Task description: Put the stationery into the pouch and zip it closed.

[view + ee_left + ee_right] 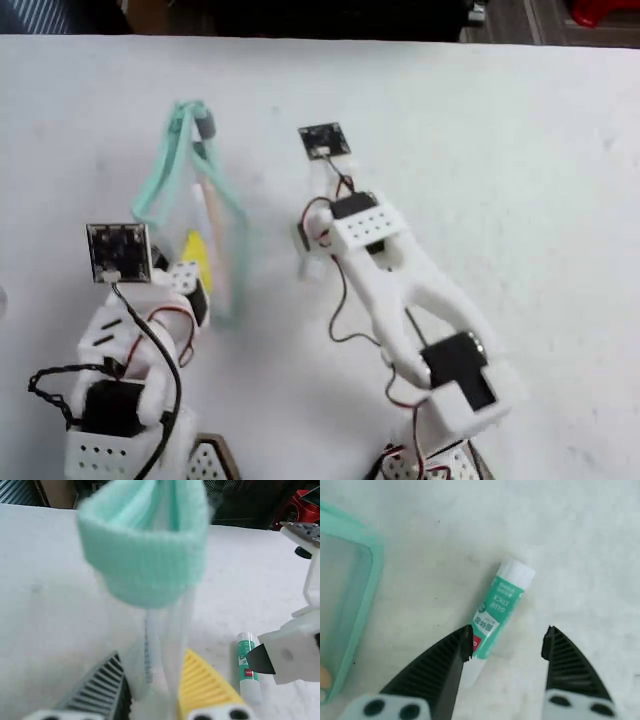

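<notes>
A clear pouch [190,190] with mint-green trim lies left of centre, with pale stick-shaped items inside. My left gripper [198,272] is shut on its near end; in the left wrist view the pouch [145,550] rises between the grey and yellow fingers [202,680] of the left gripper [152,656]. A green-and-white glue stick [500,605] lies on the table right of the pouch. My right gripper [506,642] is open just above it, one black finger [451,655] over its end. From the left wrist the glue stick [248,672] lies beside the right gripper [270,660].
The white table [520,150] is bare to the right and at the back. The right arm [400,290] stretches diagonally across the middle. Dark clutter and a red object [605,10] lie beyond the table's far edge.
</notes>
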`<action>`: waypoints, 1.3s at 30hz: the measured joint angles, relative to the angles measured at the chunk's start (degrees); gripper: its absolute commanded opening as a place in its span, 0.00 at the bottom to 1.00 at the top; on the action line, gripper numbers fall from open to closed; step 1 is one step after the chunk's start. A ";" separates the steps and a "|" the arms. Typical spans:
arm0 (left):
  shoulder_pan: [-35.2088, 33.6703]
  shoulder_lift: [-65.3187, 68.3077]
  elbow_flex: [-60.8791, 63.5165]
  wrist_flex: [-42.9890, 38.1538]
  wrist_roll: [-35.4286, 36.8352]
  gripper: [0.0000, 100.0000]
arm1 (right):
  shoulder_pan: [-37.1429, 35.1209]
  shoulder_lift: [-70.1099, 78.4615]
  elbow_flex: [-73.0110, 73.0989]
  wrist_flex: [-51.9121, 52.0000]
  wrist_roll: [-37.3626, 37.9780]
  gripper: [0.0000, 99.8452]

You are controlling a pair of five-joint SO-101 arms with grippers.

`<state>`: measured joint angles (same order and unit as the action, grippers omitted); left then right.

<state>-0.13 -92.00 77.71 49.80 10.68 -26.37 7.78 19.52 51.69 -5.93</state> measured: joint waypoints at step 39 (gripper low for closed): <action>25.49 -0.09 -0.09 -0.26 -5.10 0.02 | 9.76 21.54 -23.21 11.08 -3.43 0.02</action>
<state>25.36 -92.09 77.63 49.54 5.58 -16.62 29.32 -3.69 62.77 -9.36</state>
